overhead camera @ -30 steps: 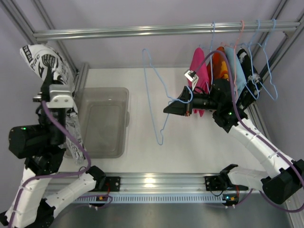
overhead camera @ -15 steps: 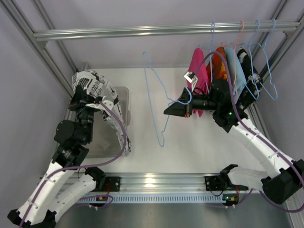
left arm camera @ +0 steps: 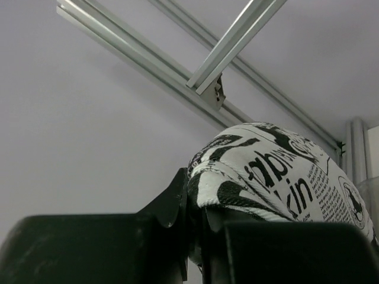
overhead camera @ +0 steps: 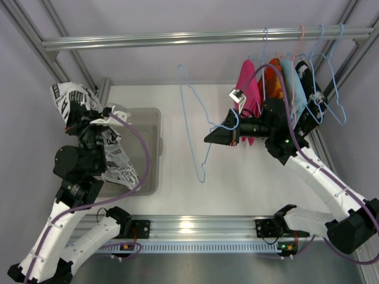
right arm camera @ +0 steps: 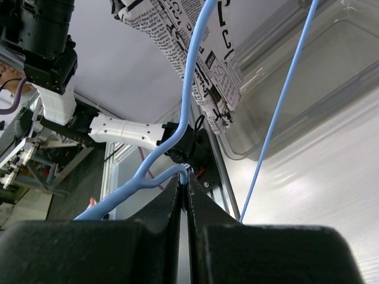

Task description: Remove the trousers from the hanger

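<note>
Both my grippers are clamped. My left gripper (left arm camera: 190, 202) pinches the trousers (overhead camera: 115, 165), which hang above the clear bin (overhead camera: 148, 127) on the counter (overhead camera: 237, 177). My right gripper (overhead camera: 208, 137) grips the bare hanger (right arm camera: 192, 59), well apart from them.

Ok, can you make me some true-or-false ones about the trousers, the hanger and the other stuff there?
1. The trousers hang on the hanger. False: the hanger is bare, and the left jaws hold the trousers up.
2. The right jaws are shut on the hanger. True.
3. A pink garment hangs from the rail. True.
4. The clear bin sits on the right. False: it is on the left.
</note>
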